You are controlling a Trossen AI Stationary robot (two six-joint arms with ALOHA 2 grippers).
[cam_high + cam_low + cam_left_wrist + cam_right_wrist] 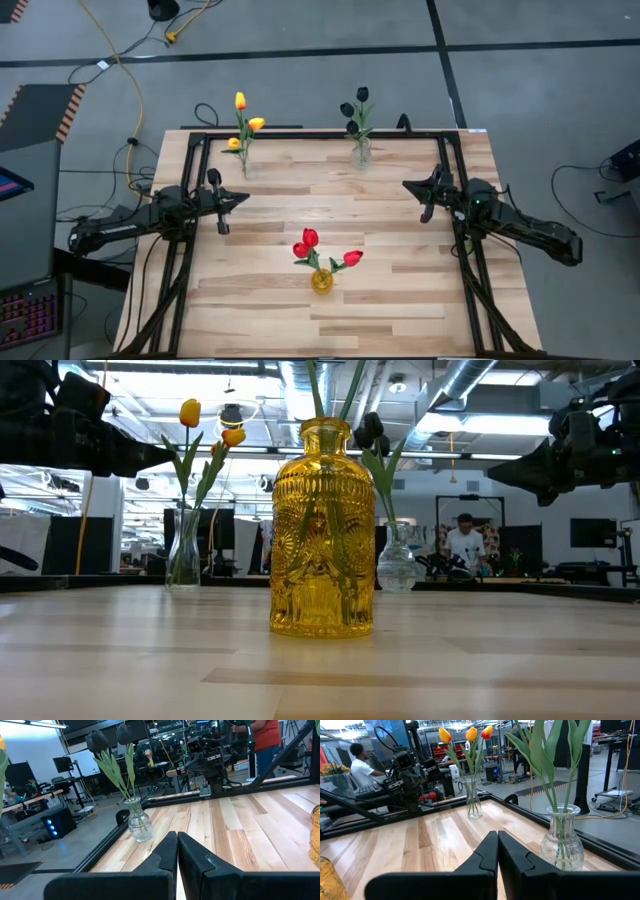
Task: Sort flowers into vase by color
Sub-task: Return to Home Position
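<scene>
Bare bench (400, 300) between left jaws and right jaws, both clenched on nothing, by opposite sides. Red flowers (310, 240) in yellow vase (321, 281) mid-bench, well apart from either. Red heads (353, 258) seen only from above; low down, just vase and stems (318, 390). Yellow flowers (240, 101), black flowers (362, 94) in clear vases (361, 153) at far edge.
</scene>
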